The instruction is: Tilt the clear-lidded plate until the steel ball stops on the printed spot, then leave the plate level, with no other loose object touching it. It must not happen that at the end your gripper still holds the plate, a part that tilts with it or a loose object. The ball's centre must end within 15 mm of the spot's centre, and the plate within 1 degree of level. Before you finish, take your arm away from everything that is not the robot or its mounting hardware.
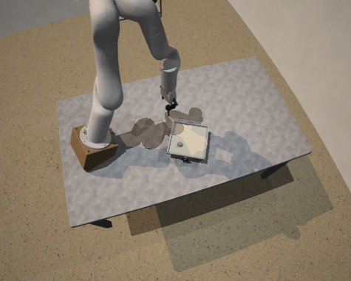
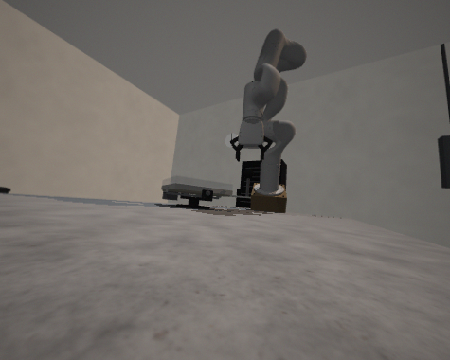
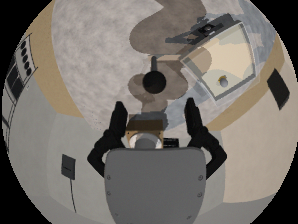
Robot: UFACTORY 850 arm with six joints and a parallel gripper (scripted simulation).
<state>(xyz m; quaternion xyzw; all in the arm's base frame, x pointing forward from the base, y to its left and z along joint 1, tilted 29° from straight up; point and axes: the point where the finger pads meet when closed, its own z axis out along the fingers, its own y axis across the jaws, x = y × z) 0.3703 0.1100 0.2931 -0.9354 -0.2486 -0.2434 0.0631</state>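
Hard shadows are cast toward 4 o'clock across the table (image 1: 247,92); the wrist view is fisheye-warped.
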